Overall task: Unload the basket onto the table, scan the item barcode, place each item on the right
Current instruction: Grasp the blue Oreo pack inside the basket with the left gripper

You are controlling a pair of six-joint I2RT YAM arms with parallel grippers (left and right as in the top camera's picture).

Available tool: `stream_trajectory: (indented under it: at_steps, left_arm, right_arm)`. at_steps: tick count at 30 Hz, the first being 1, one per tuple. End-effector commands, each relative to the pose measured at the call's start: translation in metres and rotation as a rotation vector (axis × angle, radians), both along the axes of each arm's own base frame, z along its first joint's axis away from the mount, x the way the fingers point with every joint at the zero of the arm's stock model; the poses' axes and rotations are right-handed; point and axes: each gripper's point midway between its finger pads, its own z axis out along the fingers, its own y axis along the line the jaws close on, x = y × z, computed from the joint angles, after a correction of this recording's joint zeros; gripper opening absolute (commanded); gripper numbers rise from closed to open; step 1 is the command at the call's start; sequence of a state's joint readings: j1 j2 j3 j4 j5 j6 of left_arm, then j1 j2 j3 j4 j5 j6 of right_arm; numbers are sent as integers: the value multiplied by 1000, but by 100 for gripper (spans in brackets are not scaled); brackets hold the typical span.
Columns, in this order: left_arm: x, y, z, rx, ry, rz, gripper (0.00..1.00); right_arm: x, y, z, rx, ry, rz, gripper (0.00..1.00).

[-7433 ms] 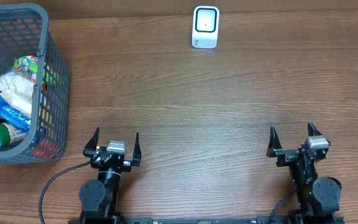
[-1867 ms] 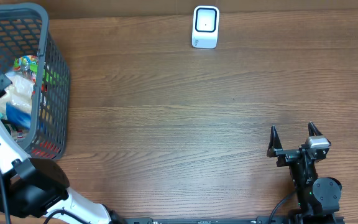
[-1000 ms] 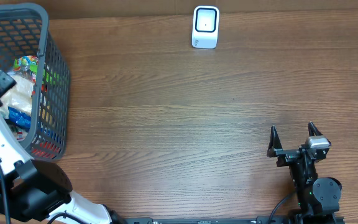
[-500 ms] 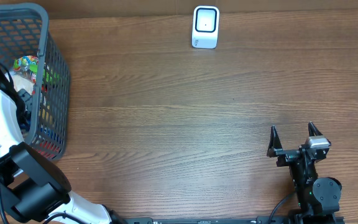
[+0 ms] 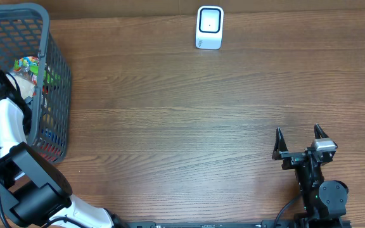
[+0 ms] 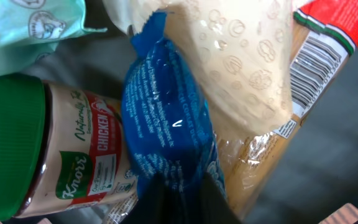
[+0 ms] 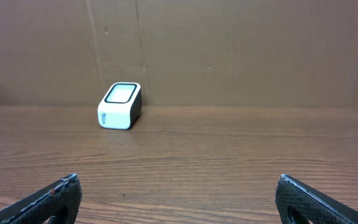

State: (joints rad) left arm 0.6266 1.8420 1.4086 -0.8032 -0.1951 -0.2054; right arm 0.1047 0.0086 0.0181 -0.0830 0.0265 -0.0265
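Note:
In the left wrist view, my left gripper (image 6: 179, 194) is down inside the basket, shut on the lower end of a blue foil packet (image 6: 166, 118). The packet lies between a green-lidded Knorr jar (image 6: 55, 149) and a beige bag (image 6: 241, 68). A barcode (image 6: 312, 62) shows on a red-edged pack at the upper right. From overhead the left arm (image 5: 5, 101) leans over the grey basket (image 5: 56, 69) and hides its own fingers. The white scanner (image 5: 209, 27) stands at the far edge, also seen as the scanner (image 7: 120, 106). My right gripper (image 5: 300, 144) rests open near the front right.
The basket at the far left holds several packed groceries, among them a pale teal packet (image 6: 30, 25). Its mesh wall rises between the left gripper and the wooden table (image 5: 189, 126). A brown board backs the table behind the scanner.
The left arm has sunk deeper into the basket and its jaws have closed from wide apart onto the blue packet. The right arm has not moved.

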Motion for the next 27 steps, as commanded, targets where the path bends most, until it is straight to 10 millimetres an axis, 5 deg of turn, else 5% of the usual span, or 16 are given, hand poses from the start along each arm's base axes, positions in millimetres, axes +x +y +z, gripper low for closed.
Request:
stream_trajectory:
  at_steps: [1,10,20,23,24,27]
  left_arm:
    - [-1,-4,-5,-25,1,-4,4]
    - [3,-1,15,-17,-12,-2,4]
    - [20,7,101,13,-117,39,4]
    - [21,8,107,19,-124,39,4]
    - [21,8,105,16,-119,39,12]
    - [18,9,92,3,-91,46,54]
  right_arm:
    - [0,-1,-3,-7,0,-7,100]
    - [0,-1,-3,-7,0,-7,100]
    - [0,-1,-3,-7,0,-7,100]
    - [0,-1,-3,-7,0,-7,100]
    - [0,-1,-3,-7,0,-7,100]
    - [0,-1,-3,-7,0,-7,100]
